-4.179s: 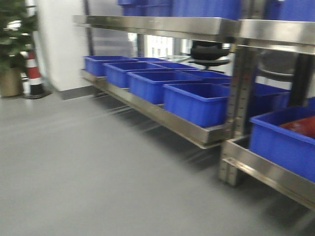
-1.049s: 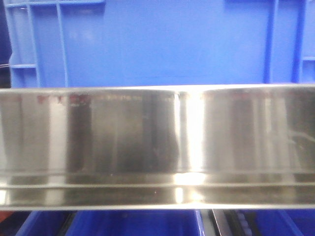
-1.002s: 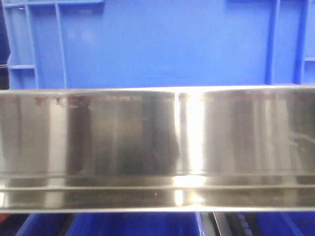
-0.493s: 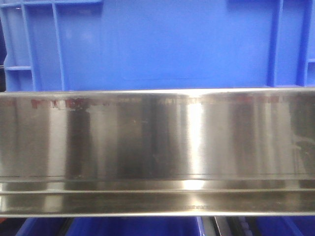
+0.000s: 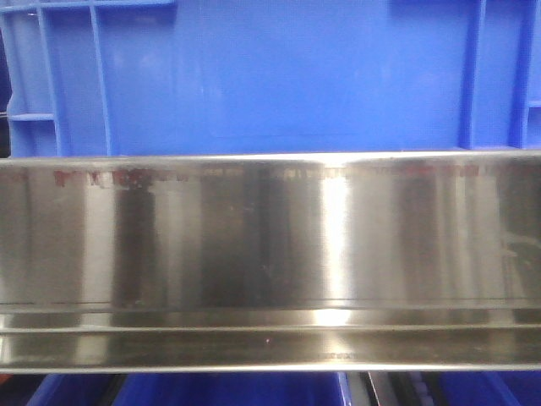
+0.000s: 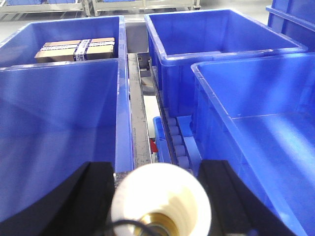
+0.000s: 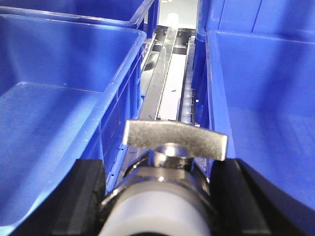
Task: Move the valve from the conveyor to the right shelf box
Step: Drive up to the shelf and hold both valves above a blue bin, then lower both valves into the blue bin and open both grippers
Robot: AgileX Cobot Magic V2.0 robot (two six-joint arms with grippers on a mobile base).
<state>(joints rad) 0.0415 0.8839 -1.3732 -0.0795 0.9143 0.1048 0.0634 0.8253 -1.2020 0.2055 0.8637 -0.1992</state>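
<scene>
**Right gripper** point(image 7: 162, 199): closed around the valve point(image 7: 170, 147), which is held with its flat metal handle uppermost and its white cap towards the camera.

**Position:** the valve is held directly above the steel rail point(image 7: 165, 78), between the two blue boxes. The right-hand box point(image 7: 261, 103) lies just right of the rail and the left-hand box point(image 7: 54, 98) just left of it. A narrow roller conveyor is seen.

**Left gripper** point(image 6: 160, 206): clamped on a white-capped part point(image 6: 162, 189), judged to be a second valve and seen end-on.

**Cardboard carton** point(image 6: 76, 49): seen in a far box left of the rail.

**Hazards:**
- If the valve were released here, it would probably be dropped onto the rail rather than into a box.
- The handle could be caught on the right-hand box's wall if it were carried across too low.
</scene>
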